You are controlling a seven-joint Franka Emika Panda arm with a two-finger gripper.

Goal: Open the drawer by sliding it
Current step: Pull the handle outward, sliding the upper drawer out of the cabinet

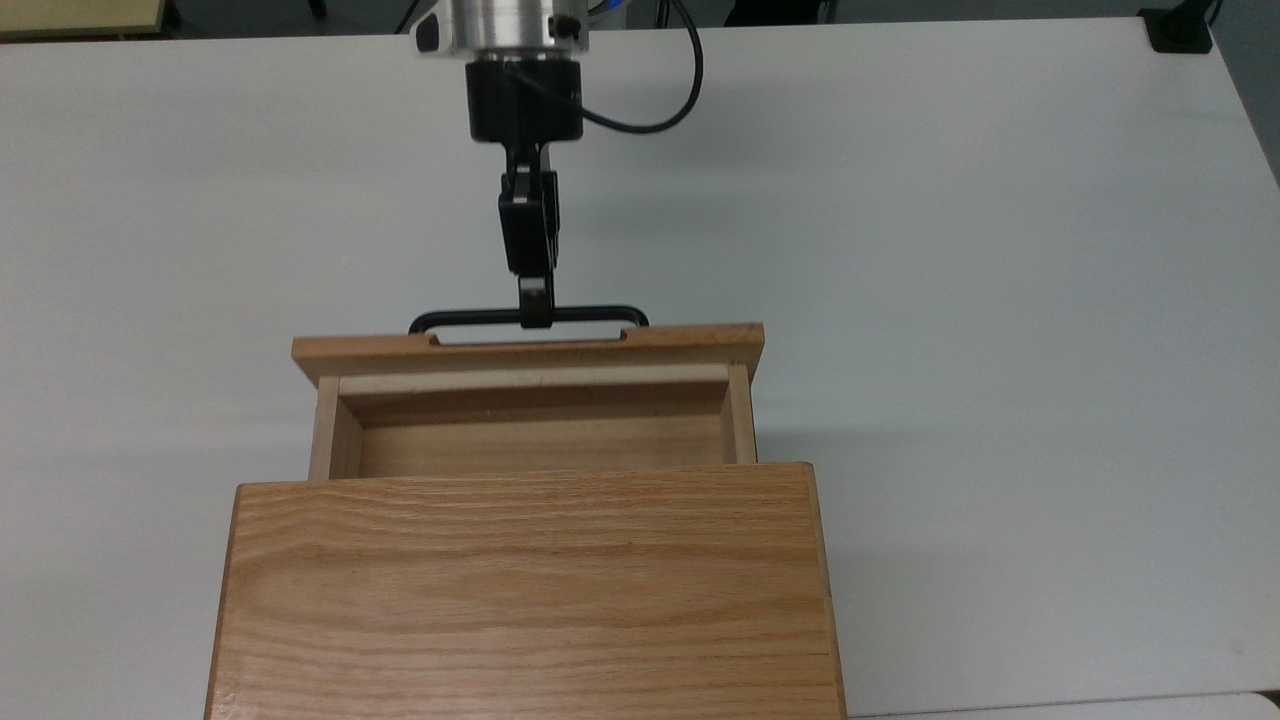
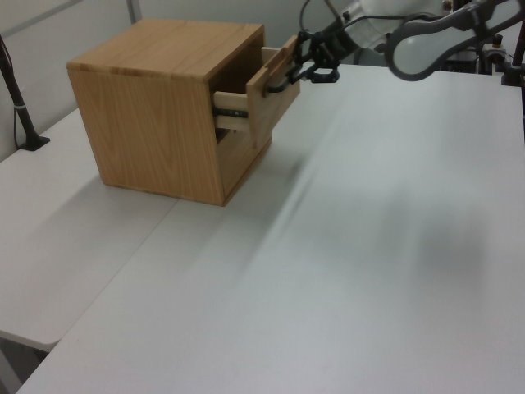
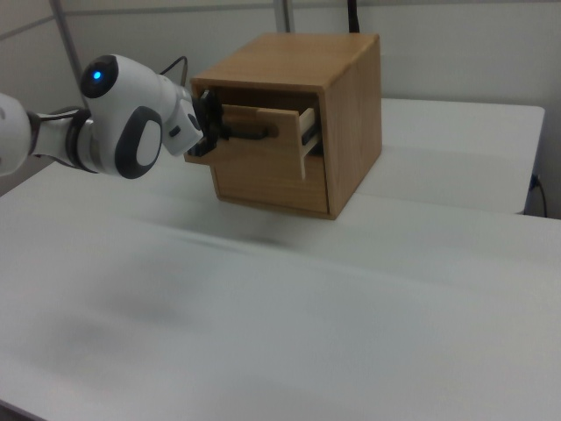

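Observation:
The top drawer (image 1: 540, 445) of an oak cabinet (image 1: 520, 590) stands partly slid out, its empty light wooden inside showing in the top view. Its wider front panel (image 1: 530, 350) carries a thin black bar handle (image 1: 595, 312). My gripper (image 1: 536, 310) reaches in from the top view's upper edge and is shut on the middle of that handle. The left view has the drawer (image 2: 271, 98) jutting from the cabinet's upper right, with the gripper (image 2: 302, 72) at its front. From the right view, the drawer (image 3: 263, 149) sticks out leftward toward the gripper (image 3: 219, 130).
The cabinet sits on a wide white table (image 1: 1000, 300). A second, shut drawer front (image 2: 242, 156) lies below the open one. A black cable (image 1: 690, 90) loops off my wrist. A black post (image 2: 20, 98) stands at the left view's left edge.

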